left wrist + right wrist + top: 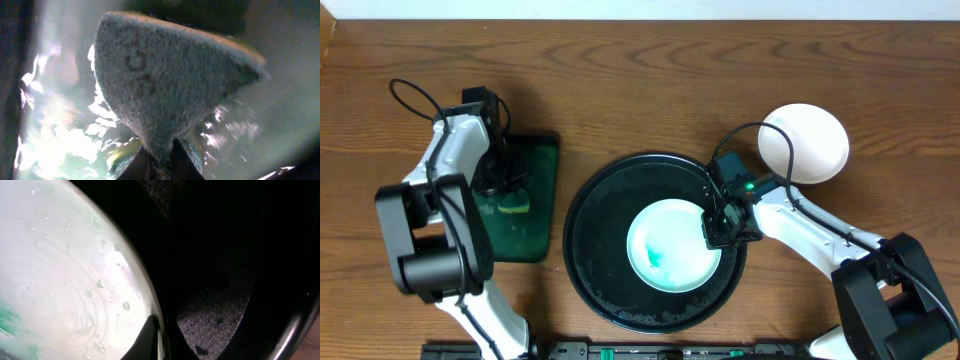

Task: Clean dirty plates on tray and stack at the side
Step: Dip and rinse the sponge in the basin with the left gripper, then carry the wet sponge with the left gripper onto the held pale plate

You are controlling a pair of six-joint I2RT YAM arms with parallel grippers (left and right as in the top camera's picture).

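Note:
A white plate (670, 245) with teal-green smears lies in the large round black tray (585, 200). My right gripper (720, 228) is shut on its right rim. In the right wrist view one dark finger lies on the wet plate (65, 270) and the other sits outside the rim, over the black tray (215, 315). A clean white plate (803, 143) rests on the table to the tray's upper right. My left gripper (505, 190) is over the green tray, shut on a sponge (165, 85), which fills the left wrist view above the fingertips (142, 167).
The small rectangular dark-green tray (535, 160) sits left of the black tray, wet and glinting under the sponge. The table is brown wood. Cables loop above both arms.

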